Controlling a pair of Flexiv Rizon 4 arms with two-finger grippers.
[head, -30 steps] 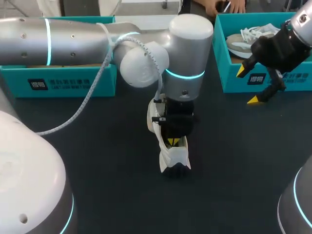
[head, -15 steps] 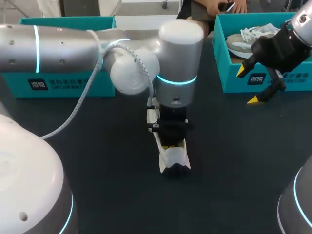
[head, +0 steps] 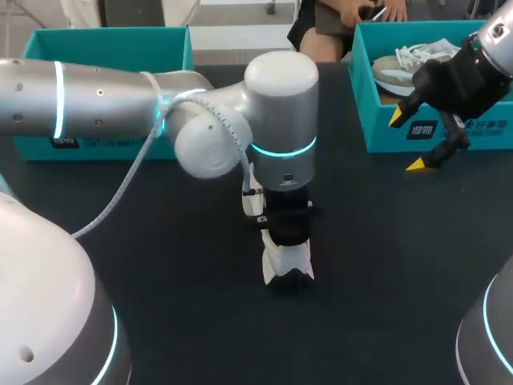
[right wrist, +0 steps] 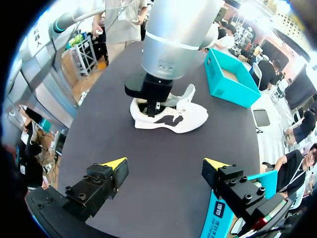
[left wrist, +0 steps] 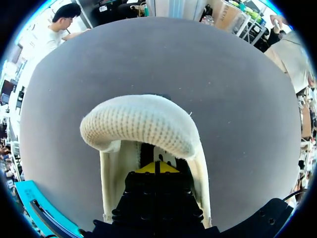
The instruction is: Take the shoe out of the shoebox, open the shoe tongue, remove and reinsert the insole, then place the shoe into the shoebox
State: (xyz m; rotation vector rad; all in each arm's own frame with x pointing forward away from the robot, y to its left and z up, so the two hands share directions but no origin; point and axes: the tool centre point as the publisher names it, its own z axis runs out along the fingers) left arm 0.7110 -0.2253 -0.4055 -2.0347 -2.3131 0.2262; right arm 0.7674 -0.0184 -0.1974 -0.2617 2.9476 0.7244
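Observation:
A white shoe [head: 288, 261] with a black side mark [right wrist: 171, 119] lies on the dark table near its middle. My left gripper [head: 286, 231] points straight down into the shoe's opening [right wrist: 151, 106]. Its yellow tips are pressed together, shut [left wrist: 156, 167], inside the shoe. Just ahead of the tips arches a padded knit part of the shoe [left wrist: 141, 124]. Whether the tips pinch the insole is hidden. My right gripper [head: 407, 141] hangs open in front of the teal shoebox [head: 385, 132] at the right, holding nothing [right wrist: 166, 163].
Another pale shoe [head: 405, 68] lies in the right shoebox. A second teal box [head: 112, 36] stands at the back left, behind my left arm [head: 104, 96]. Bare table lies between the shoe and the right box.
My left arm's wrist has shifted left and sunk toward the shoe, so its yellow tips are now hidden in the head view. The shoe and the right arm have stayed put.

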